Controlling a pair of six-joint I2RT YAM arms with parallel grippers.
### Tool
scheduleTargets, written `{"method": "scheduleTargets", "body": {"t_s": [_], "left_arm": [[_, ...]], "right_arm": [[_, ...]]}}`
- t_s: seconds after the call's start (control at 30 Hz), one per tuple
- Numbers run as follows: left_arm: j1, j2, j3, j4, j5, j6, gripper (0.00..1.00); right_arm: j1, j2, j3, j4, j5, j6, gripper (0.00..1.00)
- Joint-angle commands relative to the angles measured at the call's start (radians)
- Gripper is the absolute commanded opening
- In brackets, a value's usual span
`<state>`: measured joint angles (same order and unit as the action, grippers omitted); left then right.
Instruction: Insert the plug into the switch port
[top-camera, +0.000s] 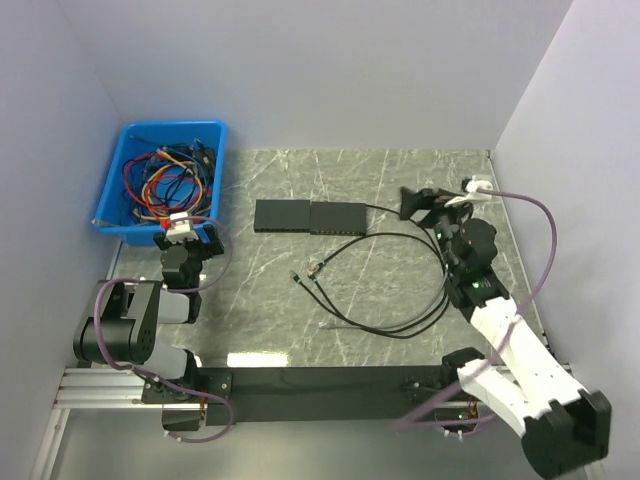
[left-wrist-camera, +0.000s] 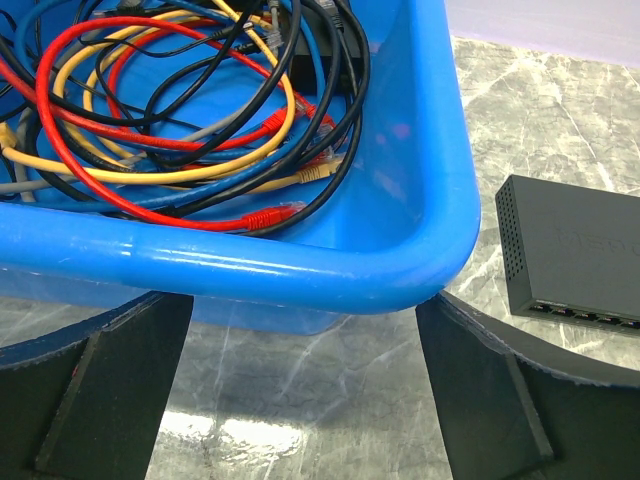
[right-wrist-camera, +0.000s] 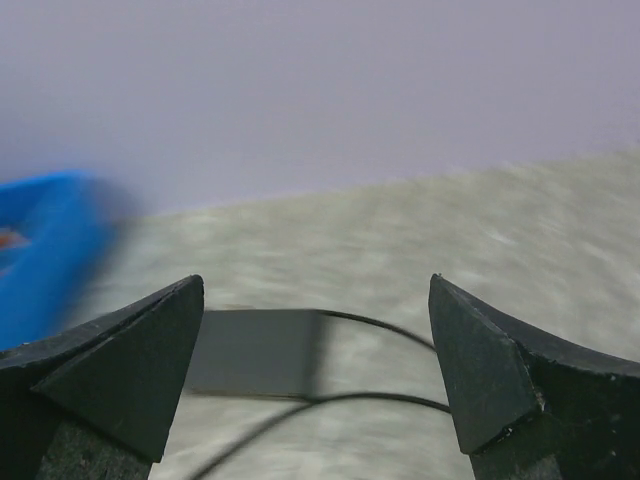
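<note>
Wrist views: left end effector (left-wrist-camera: 305, 310), right end effector (right-wrist-camera: 315, 290) both wide open, holding nothing.

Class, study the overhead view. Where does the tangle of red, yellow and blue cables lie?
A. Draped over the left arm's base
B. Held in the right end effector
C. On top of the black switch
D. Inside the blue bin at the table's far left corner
D: the coloured cables sit coiled inside the blue bin, and the top of the switch is bare.
</note>
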<state>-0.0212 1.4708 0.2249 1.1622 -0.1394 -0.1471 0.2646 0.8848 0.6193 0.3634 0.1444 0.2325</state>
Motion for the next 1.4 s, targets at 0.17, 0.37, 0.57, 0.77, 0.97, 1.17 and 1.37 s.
{"method": "scheduleTargets", "body": {"t_s": [0.17, 0.37, 0.57, 0.77, 0.97, 1.17, 1.37], "left_arm": [[0.0, -0.009, 0.021, 0.063, 0.011, 0.0, 0.99], [0.001, -0.009, 0.022, 0.06, 0.014, -0.002, 0.99], [0.001, -0.009, 0.022, 0.062, 0.015, -0.002, 0.99], [0.001, -0.009, 0.022, 0.06, 0.015, 0.0, 0.99], [0.001, -0.009, 0.022, 0.06, 0.015, -0.002, 0.99], [0.001, -0.009, 0.024, 0.06, 0.015, 0.0, 1.0], [0.003, -0.007, 0.022, 0.06, 0.015, -0.002, 0.99]], "right_arm": [[-0.005, -0.051, -0.184, -0.063, -0.545, 0.476, 1.0], [0.287, -0.072, -0.038, -0.317, -0.22, 0.252, 0.92], [0.396, -0.035, -0.018, -0.356, -0.099, 0.188, 0.92], [0.438, -0.041, -0.081, -0.258, 0.04, 0.126, 0.9], [0.444, -0.067, -0.116, -0.216, 0.018, 0.14, 0.9], [0.449, -0.015, -0.119, -0.186, -0.035, 0.151, 0.88], [0.455, 0.029, -0.118, -0.178, -0.049, 0.157, 0.87]]}}
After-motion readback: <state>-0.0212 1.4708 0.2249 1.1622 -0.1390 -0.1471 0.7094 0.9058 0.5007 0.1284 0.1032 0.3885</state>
